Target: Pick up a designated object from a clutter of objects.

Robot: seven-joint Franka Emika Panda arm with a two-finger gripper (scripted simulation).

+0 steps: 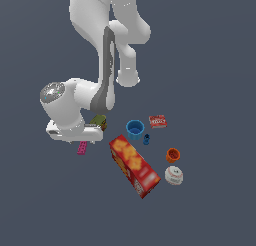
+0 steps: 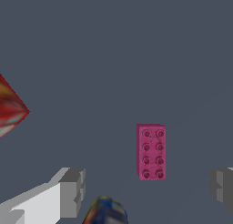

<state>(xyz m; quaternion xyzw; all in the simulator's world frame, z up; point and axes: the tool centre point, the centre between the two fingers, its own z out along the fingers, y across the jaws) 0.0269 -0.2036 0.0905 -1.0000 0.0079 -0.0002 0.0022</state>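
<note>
The arm is glossy white, built of fat rounded segments with dark grey bands at the joints. Near the end effector, the wrist ends in a round cap with a mottled silvery face. The gripper has a white body and blocky, square-ended light grey fingers.

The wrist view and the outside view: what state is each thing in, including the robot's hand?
hand: open, fingers apart, holding nothing
pink brick: lying flat, studs up, not gripped
red cracker box: lying on its side
blue cup: upright, mouth up
orange cup: upright, mouth up
red packet: lying flat
</note>
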